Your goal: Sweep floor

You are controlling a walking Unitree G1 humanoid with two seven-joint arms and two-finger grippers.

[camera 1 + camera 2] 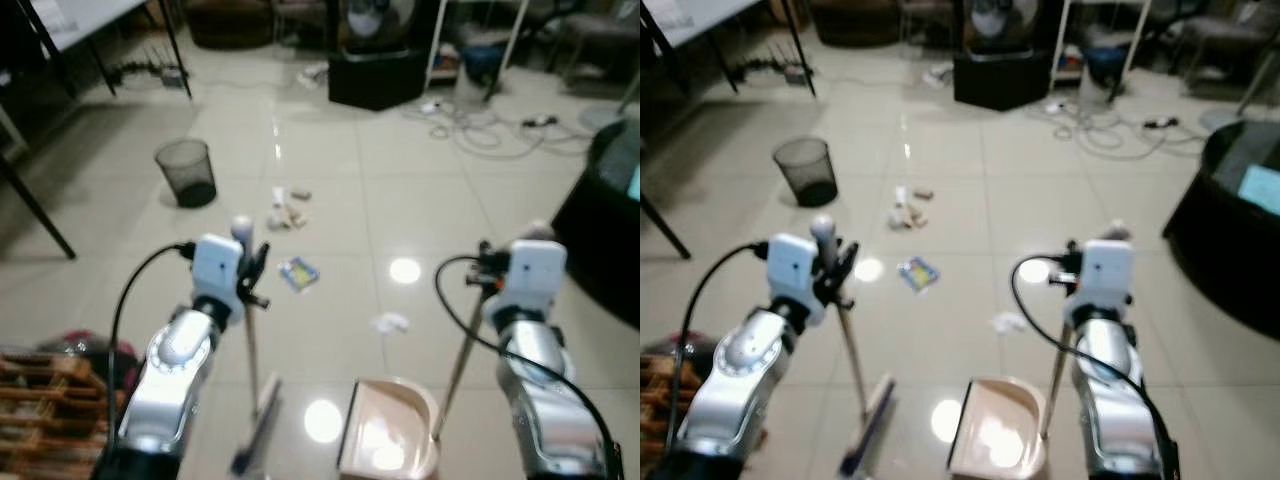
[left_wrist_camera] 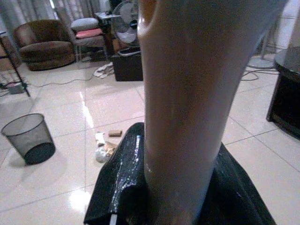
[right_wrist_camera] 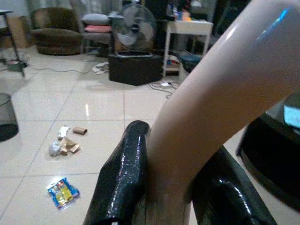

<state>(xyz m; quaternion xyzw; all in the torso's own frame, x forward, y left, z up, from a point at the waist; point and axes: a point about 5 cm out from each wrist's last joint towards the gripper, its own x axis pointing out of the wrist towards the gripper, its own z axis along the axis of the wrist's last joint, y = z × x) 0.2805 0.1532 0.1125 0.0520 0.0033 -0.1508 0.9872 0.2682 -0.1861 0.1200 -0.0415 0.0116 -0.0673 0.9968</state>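
The robot stood on a glossy tiled floor point(image 1: 420, 190) with both arms raised in front of it. Its left hand point(image 1: 252, 268) was clamped on the pale handle of a broom point(image 1: 250, 345); the wrist view showed the black fingers point(image 2: 122, 183) pressed against either side of the stick. The broom hung nearly upright, its head down on the tiles just left of the dustpan point(image 1: 390, 430). The right hand point(image 1: 1072, 272) was closed around the dustpan's long handle point(image 1: 1053, 372), with the black fingers point(image 3: 124, 173) on both sides of it. The beige pan sat on the floor between the two arms, close in front of the robot, bright with reflected ceiling light.

The litter lay ahead of the pan. A crumpled white scrap point(image 1: 390, 323) was nearest, a little beyond the pan's front edge. Farther on lay a blue and yellow wrapper point(image 1: 298, 272), and beyond that a small heap of rubbish point(image 1: 285, 212) with a cardboard roll point(image 3: 78, 130) beside it. A black mesh wastebasket point(image 1: 186, 172) stood upright to the left of the heap, well apart from it.

At the far side of the room were a fan point(image 3: 135, 29) above a dark box, a tangle of cables point(image 1: 480, 125) on the tiles, and a brown armchair point(image 2: 44, 43). A dark round piece of furniture point(image 1: 605, 225) stood to the robot's right.
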